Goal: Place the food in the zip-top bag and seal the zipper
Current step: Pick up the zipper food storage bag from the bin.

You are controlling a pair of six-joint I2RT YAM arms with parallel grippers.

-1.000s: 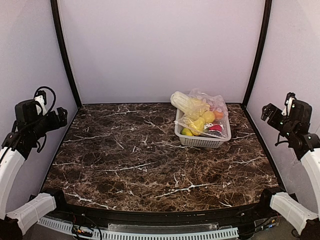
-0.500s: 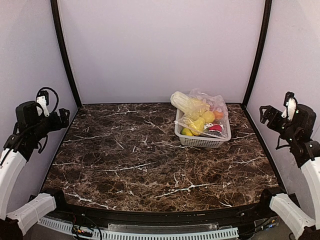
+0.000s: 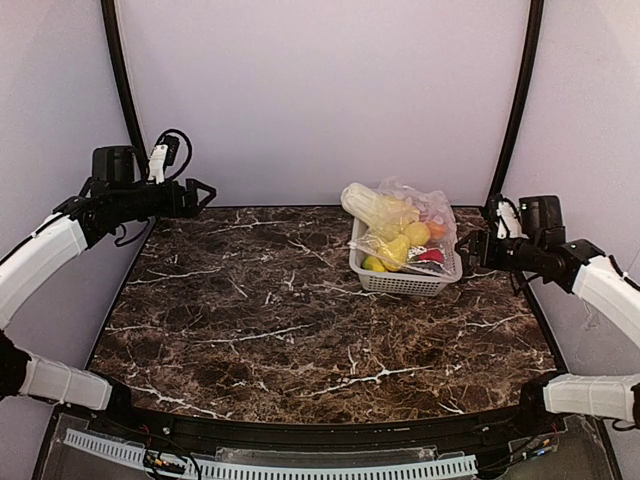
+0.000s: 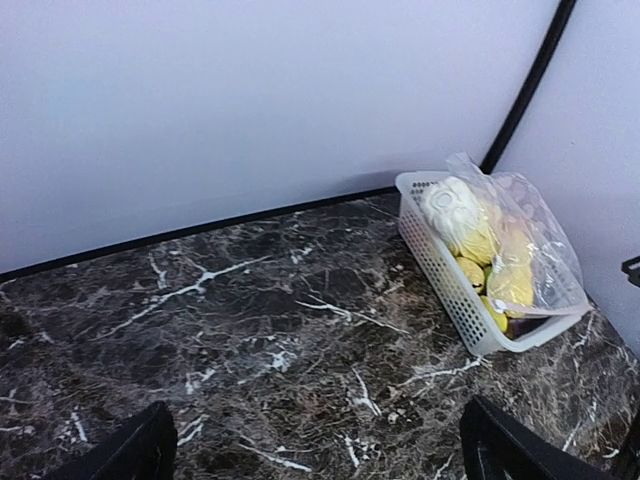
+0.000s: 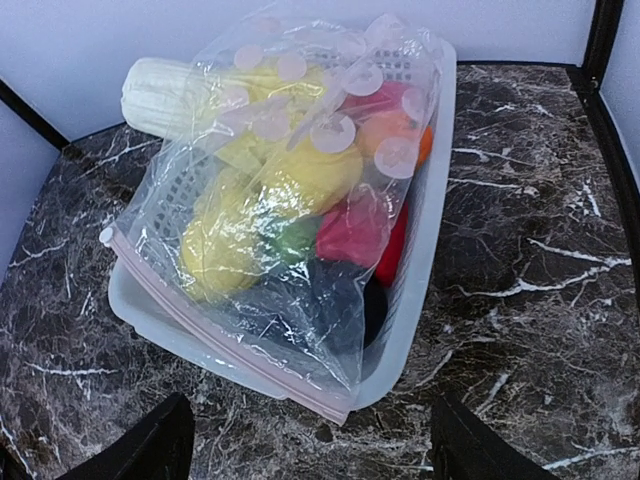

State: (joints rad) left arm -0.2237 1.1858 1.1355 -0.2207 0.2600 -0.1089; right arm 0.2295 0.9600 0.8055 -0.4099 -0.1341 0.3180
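Observation:
The white lattice basket (image 3: 400, 282) stands at the table's far right and holds the food: yellow (image 5: 225, 255), red (image 5: 398, 250), green, orange (image 5: 424, 143) and dark purple pieces, plus a pale corn cob (image 5: 160, 95) at its far end. The clear dotted zip-top bag (image 5: 300, 170) lies draped over the food. I cannot tell whether any food is inside it. Its pinkish zipper (image 5: 215, 335) hangs over the basket's near rim. My right gripper (image 3: 465, 248) is open and empty just right of the basket, facing the zipper edge (image 5: 310, 455). My left gripper (image 3: 200, 192) is open and empty at the far left, well apart from the basket (image 4: 320, 460).
Dark marble tabletop (image 3: 280, 310) enclosed by pale walls with black corner posts (image 3: 512, 100). The basket sits close to the back wall and the right post. In the left wrist view the basket (image 4: 440, 270) is at the right.
Both arms have swung in from the sides. The left gripper rose to the table's far left corner. The right gripper came in beside the basket. The basket and bag have not moved.

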